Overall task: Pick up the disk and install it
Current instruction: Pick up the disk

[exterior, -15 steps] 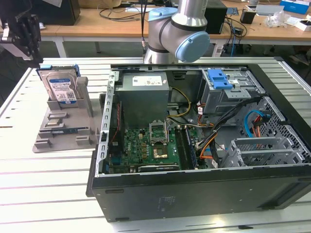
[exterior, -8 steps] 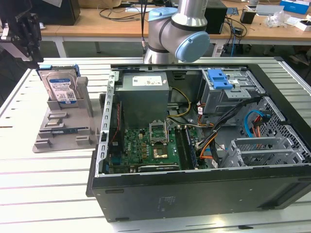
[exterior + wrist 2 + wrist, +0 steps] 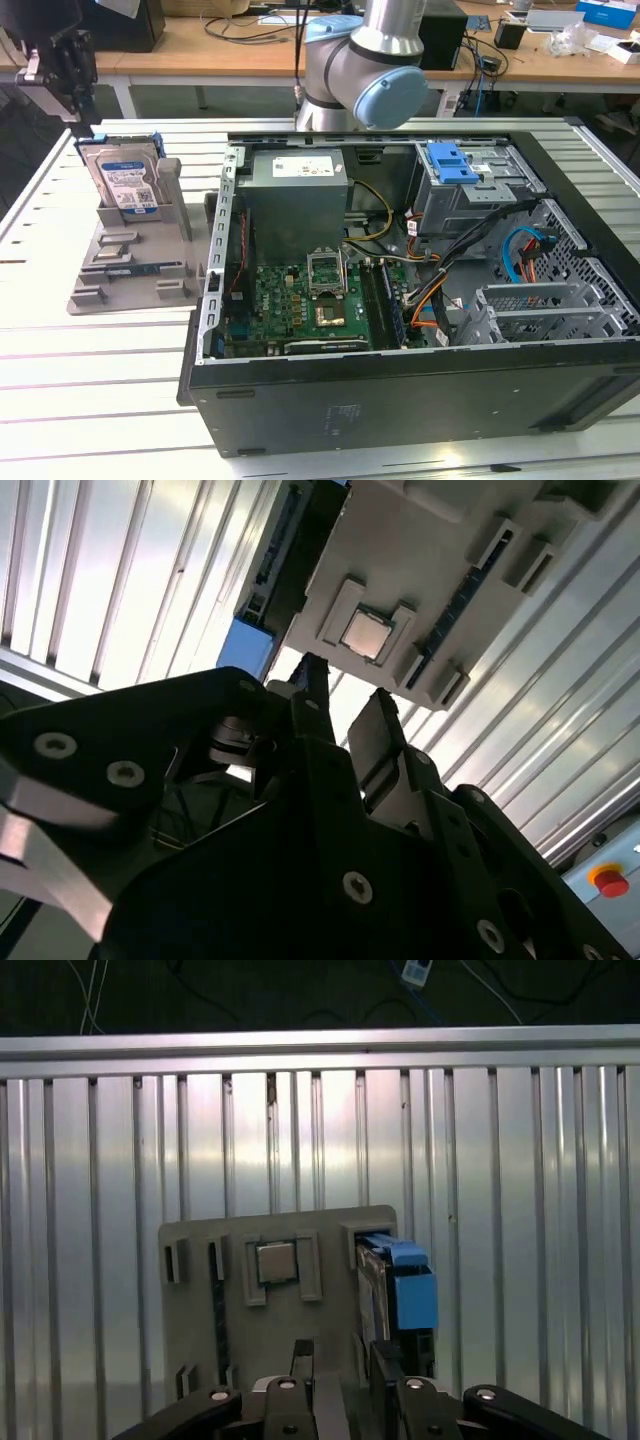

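Exterior view: flat, rectangular silver disk [image 3: 122, 178], blue-railed edges

One disk [image 3: 125, 180] stands in one grey holder [image 3: 135, 278]. One open computer case [image 3: 400, 395] holds one grey power supply [image 3: 295, 200], one green board [image 3: 295, 305] and one blue latch [image 3: 452, 160]. One robot arm [image 3: 370, 70] carries one gripper [image 3: 345, 700] with two fingers [image 3: 380, 725]. One square chip [image 3: 276, 1261] sits on the holder.

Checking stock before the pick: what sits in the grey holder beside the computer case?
The disk stands upright in a slot of the grey holder; a square chip lies in a recess. The slot wall hides the disk's lower edge.
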Tool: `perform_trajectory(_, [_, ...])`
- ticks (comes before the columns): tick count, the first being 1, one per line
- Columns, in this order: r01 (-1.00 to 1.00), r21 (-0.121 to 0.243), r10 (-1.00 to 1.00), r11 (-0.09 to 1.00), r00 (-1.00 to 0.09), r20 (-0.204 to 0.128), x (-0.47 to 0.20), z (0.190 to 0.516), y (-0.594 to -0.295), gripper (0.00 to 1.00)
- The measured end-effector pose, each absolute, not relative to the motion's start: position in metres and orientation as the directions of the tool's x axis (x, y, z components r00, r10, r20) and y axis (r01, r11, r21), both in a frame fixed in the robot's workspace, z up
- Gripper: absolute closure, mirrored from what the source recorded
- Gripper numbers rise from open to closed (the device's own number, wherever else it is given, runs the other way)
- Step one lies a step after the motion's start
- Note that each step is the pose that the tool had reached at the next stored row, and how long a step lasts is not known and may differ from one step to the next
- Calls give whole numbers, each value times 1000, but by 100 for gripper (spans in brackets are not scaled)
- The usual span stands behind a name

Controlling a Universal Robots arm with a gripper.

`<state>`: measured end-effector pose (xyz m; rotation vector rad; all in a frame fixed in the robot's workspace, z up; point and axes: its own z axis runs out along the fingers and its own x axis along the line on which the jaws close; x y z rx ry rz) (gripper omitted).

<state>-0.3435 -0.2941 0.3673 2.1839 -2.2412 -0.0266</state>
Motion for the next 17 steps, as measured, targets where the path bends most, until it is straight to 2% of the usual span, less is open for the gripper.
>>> perform_trajectory(11, [-1000, 20, -1000, 4, -4, -7, -350, 346, -267, 64])
perform_trajectory(17, [-1000, 21, -1000, 3, -3, -7, -352, 345, -266, 63])
